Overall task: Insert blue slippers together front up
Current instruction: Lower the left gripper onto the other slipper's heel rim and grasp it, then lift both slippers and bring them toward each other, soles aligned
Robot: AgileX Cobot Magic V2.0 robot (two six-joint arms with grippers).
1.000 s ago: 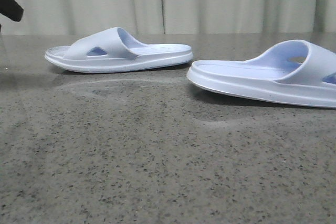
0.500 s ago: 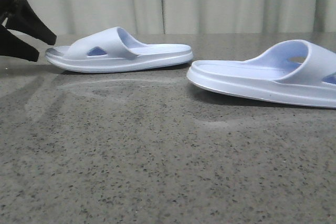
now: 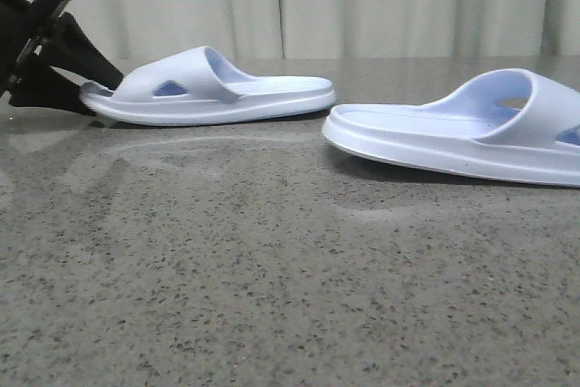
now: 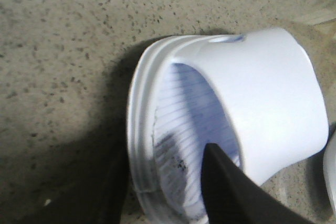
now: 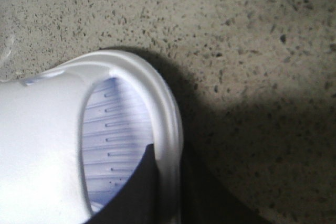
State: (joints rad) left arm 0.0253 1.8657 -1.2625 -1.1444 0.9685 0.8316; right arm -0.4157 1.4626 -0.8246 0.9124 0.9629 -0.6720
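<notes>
Left end effector [image 3: 86, 88] advanced onto left slipper [image 3: 208, 88] toe, angled downward, straddling sole

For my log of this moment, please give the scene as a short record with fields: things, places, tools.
surface: speckled grey table
left slipper: flat on its sole, far left
right slipper: flat on its sole, nearer, cut by the right edge
slippers: apart, not joined
left tool: open, fingers astride the left slipper's toe end
right tool: one finger inside the right slipper, state unclear
</notes>
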